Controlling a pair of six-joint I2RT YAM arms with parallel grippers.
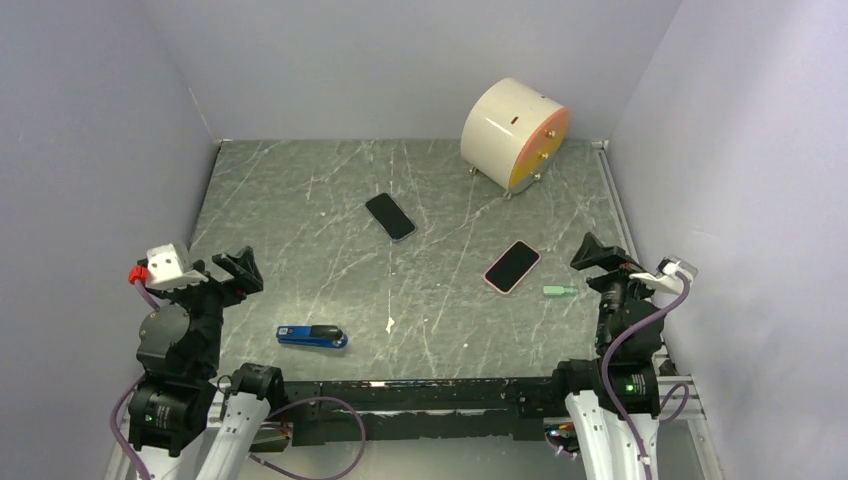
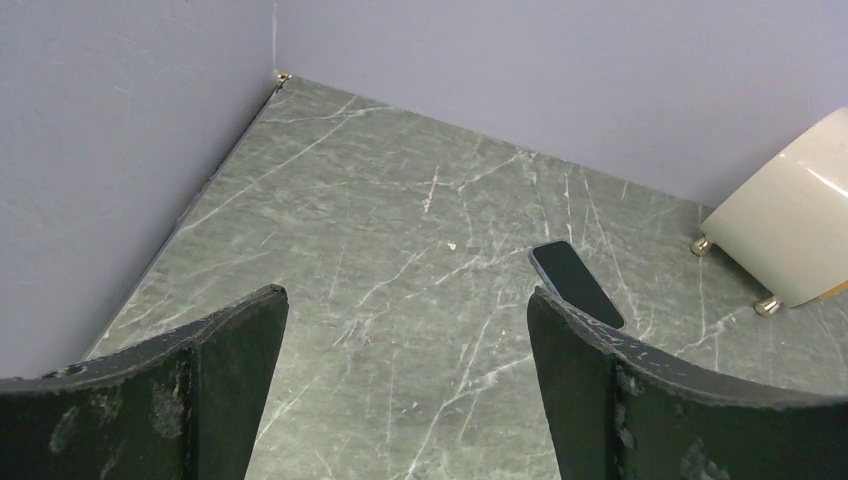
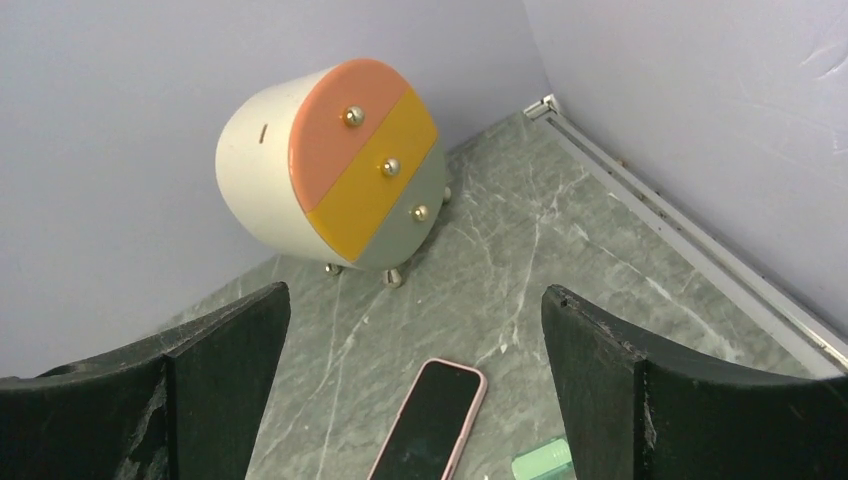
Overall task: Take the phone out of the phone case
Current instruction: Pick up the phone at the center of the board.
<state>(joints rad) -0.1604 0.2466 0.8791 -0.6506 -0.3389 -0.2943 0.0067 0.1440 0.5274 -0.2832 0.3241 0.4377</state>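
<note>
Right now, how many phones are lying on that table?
2. One dark phone lies near the middle, toward the back; one pink-cased phone lies further right and nearer the front. Nothing seems hidden from the overhead view.

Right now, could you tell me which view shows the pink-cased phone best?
The top external view: the pink-cased phone lies whole there. The right wrist view shows it closer but crops its near end; the left wrist view misses it.
</note>
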